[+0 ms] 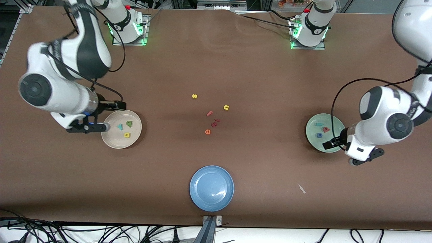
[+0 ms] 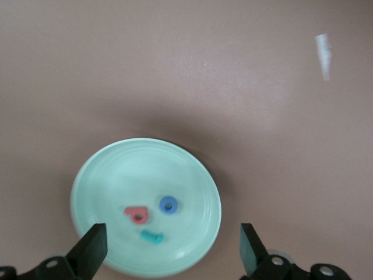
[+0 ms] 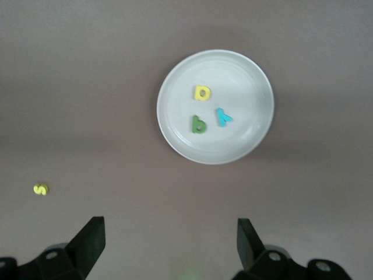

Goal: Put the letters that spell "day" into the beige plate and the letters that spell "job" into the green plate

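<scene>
Left wrist view: the left claw [image 2: 172, 251] is spread empty over the green plate [image 2: 93, 175], where the letters [image 2: 152, 217] lie. The right claw [image 3: 169, 248] is spread empty too. The letters are judged light, soft, best pinched by the edges.

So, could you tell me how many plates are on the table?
3: beige plate toward the right arm's end, green plate toward the left arm's end, blue plate nearest the front camera.

1. A blue plate [image 1: 211, 188] sits on the brown table [image 1: 270, 189], close to the edge nearest the front camera, midway along it.
2. A yellow "s" [image 1: 194, 96] lies near the table's middle.
3. A yellow "n" [image 1: 226, 107] lies nearer the front camera than the "s".
4. A salmon "f" [image 1: 209, 113], a red piece [image 1: 215, 122] and an orange "e" [image 1: 207, 132] cluster close together.
5. A small white scrap [image 1: 301, 188] lies toward the left arm's end.
</scene>
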`<state>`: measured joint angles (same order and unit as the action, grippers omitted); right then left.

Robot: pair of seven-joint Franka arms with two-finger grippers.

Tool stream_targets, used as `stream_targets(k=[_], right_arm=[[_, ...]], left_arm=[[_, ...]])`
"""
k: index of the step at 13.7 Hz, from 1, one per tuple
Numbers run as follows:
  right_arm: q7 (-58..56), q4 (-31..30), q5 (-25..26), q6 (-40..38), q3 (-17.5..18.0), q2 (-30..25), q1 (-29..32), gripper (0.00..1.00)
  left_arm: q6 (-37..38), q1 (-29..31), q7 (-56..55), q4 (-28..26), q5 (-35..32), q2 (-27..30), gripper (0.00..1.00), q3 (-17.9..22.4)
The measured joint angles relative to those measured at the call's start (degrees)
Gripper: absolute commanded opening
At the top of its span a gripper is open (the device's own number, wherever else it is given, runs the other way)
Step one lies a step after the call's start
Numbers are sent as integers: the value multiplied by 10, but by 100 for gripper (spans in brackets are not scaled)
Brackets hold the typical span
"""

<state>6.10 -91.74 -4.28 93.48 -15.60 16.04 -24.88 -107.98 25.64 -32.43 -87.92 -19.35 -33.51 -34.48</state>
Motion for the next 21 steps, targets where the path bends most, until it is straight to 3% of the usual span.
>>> stream_targets(k=[4,6,10,17,19,21], right_arm=[[0,-90,61,57,142,-90,143,100],[0,-100,59,64,178,-124,197,100],[-4,-91,34,42,174,-186,230,100],[-37,-88,34,36,161,-184,216,100],[-38,-88,34,35,160,-180,215,100],[-40,-85,34,36,160,-176,214,100]], left_arm=[[125,-1,70,102,0,24,100,-36],[137,-2,78,115,0,37,100,-48],[138,-10,78,137,0,50,100,-60],[141,-28,82,141,0,70,100,-64],[142,-66,82,141,0,69,100,-46],[142,-115,82,141,1,70,100,-1]])
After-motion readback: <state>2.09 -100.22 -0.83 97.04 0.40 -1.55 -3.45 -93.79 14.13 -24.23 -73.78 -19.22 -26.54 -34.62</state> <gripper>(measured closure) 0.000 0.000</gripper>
